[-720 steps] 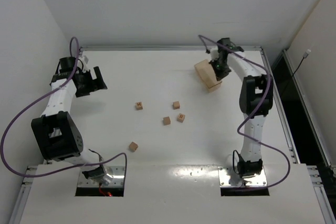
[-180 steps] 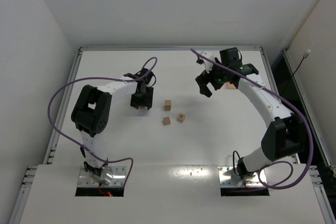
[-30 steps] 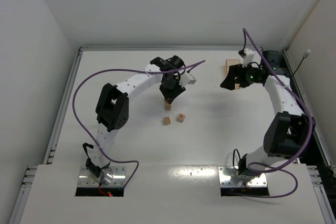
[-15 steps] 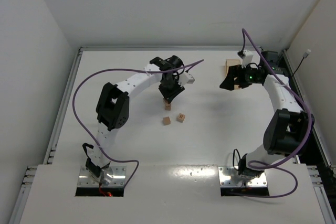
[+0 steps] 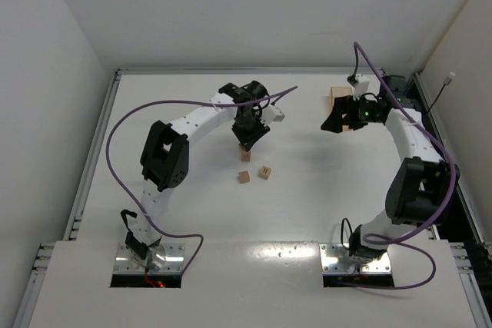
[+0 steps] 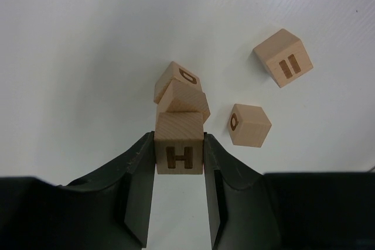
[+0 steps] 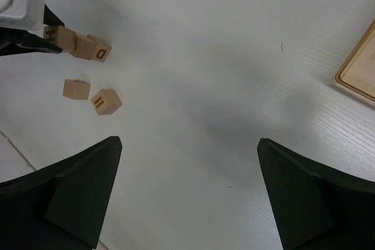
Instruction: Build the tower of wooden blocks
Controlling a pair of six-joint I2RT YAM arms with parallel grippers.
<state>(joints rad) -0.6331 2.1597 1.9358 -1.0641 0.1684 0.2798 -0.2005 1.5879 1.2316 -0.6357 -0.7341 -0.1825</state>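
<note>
Wooden tower (image 6: 180, 93), two blocks tall, is standing near the middle of the table (image 5: 307, 205). The left gripper (image 5: 247, 140) is squeezing the block with an H (image 6: 179, 150) right over the tower. I cannot tell if they are touching. The block with two lines (image 6: 283, 58) and the block with a round mark (image 6: 249, 125) are lying just beside the tower, toward the near edge. The right gripper (image 5: 336, 118) is hanging wide open near the far right corner, beside the tray (image 5: 335, 96).
</note>
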